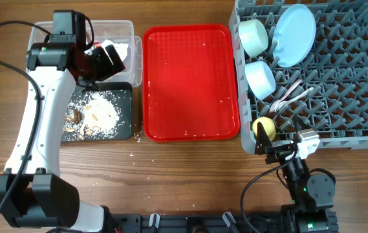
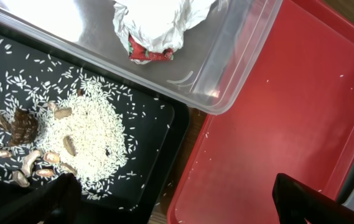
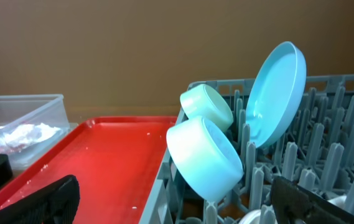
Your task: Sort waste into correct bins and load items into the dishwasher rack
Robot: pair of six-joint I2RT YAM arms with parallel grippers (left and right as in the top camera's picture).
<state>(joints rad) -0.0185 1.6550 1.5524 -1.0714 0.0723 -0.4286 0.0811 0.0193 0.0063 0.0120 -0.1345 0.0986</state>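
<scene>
Upper left of the overhead frame: clear tub (image 1: 127, 27), holding crumpled white paper (image 2: 158, 18) with a red wrapper piece (image 2: 147, 53) at the paper's lower edge. Just below the tub sits the black tray (image 2: 164, 124), carrying a heap of rice and brown nut-like scraps (image 2: 86, 140). Left gripper (image 2: 175, 186) hovers over the spot where tub and black tray meet. Its fingers are spread wide with nothing between them.

Centre: the red serving tray is bare apart from a few stray grains (image 1: 221, 101). Judgement: these are loose and too fine to pinch, so tipping or sweeping would suit better than a two-finger grab.

Right: grey dishwasher rack (image 1: 358, 97).
- Pale green bowl (image 3: 206, 107) and pale blue bowl (image 3: 204, 158) stand on edge along its left side.
- Pale blue plate (image 3: 279, 93) stands upright among the pegs just beside them.
- White fork and spoon (image 1: 288, 96) lie across the pegs below the bowls.
- Yellow cup (image 1: 265, 127) sits at the rack's lower left corner.

Right gripper (image 3: 175, 183) sits just outside that corner, released and empty.

Judgement: sorting and loading look essentially complete. The cup looks light, stiff and smooth, so take it by the rim if it needs reseating. The paper is soft and light and can be pinched on any fold.
</scene>
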